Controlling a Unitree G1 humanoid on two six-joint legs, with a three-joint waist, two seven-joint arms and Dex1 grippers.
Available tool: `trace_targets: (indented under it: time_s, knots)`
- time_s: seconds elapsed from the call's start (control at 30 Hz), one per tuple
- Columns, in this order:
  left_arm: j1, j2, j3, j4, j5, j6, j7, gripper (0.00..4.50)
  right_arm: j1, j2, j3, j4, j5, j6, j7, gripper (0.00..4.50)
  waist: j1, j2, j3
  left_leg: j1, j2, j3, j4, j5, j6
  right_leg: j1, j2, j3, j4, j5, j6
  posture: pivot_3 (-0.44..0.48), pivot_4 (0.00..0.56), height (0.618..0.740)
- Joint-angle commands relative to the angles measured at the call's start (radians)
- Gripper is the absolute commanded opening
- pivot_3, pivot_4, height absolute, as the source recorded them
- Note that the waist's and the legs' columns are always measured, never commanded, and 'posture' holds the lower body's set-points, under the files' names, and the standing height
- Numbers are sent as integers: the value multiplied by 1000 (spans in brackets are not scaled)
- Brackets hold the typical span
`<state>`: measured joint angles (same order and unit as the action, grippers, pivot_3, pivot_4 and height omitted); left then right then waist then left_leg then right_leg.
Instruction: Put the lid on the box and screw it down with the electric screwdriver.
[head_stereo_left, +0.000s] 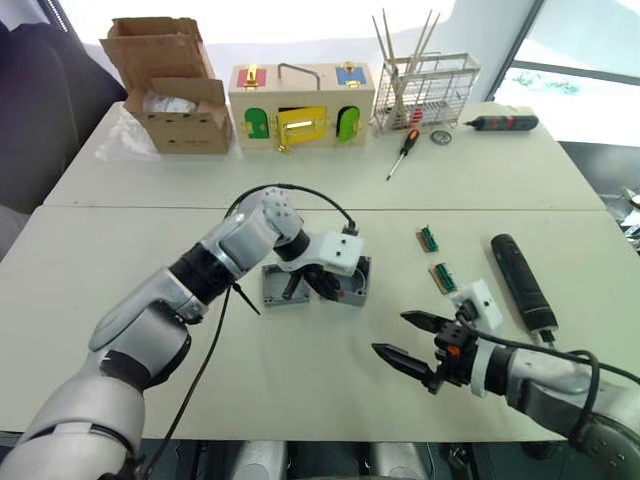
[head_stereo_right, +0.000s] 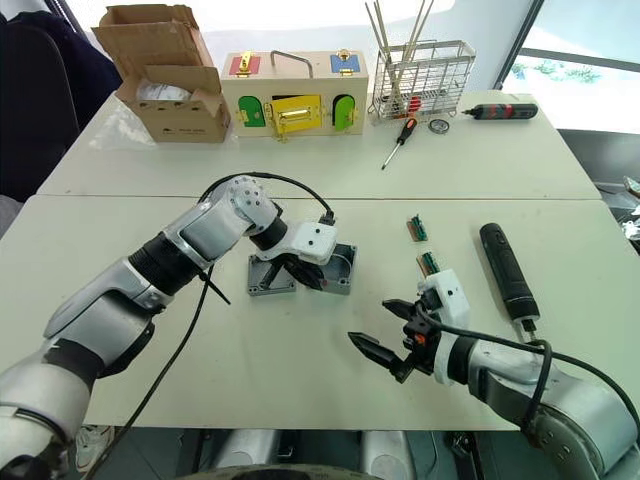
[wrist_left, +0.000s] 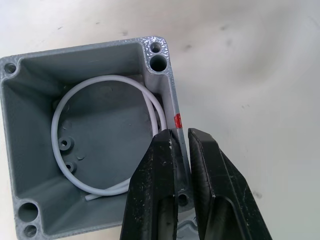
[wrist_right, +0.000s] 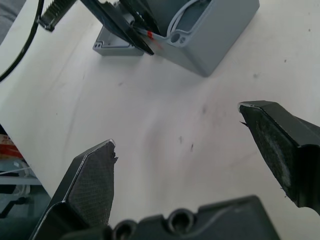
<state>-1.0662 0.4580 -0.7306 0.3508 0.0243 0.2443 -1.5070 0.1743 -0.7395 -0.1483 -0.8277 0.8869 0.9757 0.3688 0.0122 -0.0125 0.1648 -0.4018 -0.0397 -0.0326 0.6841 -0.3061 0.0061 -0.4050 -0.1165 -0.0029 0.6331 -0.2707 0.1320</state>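
Left wrist view: left tool (wrist_left: 181, 145) clamps the square grey plastic box (wrist_left: 30, 165) wall; right tool (head_stereo_left: 408, 340) gapes.

Left end effector (head_stereo_left: 310, 283) and its arm cover part of the lid (head_stereo_left: 276, 287) and of the box's (wrist_left: 90, 145) wall w/ the red mark. Box's lower corners inside wrist-view edge. Parts beside electric screwdriver (head_stereo_left: 522, 282) too small to tell.

The box (wrist_left: 100, 145) is grey with a small red mark and holds a white ring; the lid (head_stereo_right: 268, 279) is grey too — the electric screwdriver (head_stereo_left: 522, 282) black, the table (head_stereo_left: 300, 380) off-white.
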Motion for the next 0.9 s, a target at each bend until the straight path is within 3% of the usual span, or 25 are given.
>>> trace_targets:
  time_s: [0.03,0.13,0.43,0.73,0.9]
  knots:
    - [-48,1,-1,119,1,-264,-84,27,25,-21,-34,-59,1,-18,8,4500,0,0,0,0,0,0,0,0,0,0,0,0,0,0,0,0,150,730]
    - [-124,-11,-48,234,-31,-418,-107,27,62,-12,-48,-75,1,-33,-2,4500,0,0,0,0,0,0,0,0,0,0,0,0,0,0,0,0,150,730]
    - [-248,-118,-103,507,-75,-576,-107,27,121,30,-26,-103,-13,-62,-50,4500,0,-1,0,-2,-1,0,1,-1,2,-1,0,0,0,0,0,0,150,730]
    - [-292,-120,-212,583,-200,-635,-107,27,93,58,26,-104,-24,-56,-101,4500,-1,-1,0,-2,-1,0,1,-1,2,-1,0,0,0,0,1,0,150,730]
    - [-302,-133,-214,622,-197,-660,-107,2326,61,48,17,-100,-8,-48,-104,4500,1,-1,0,-2,-1,0,1,-1,2,-1,0,0,0,0,1,0,150,730]
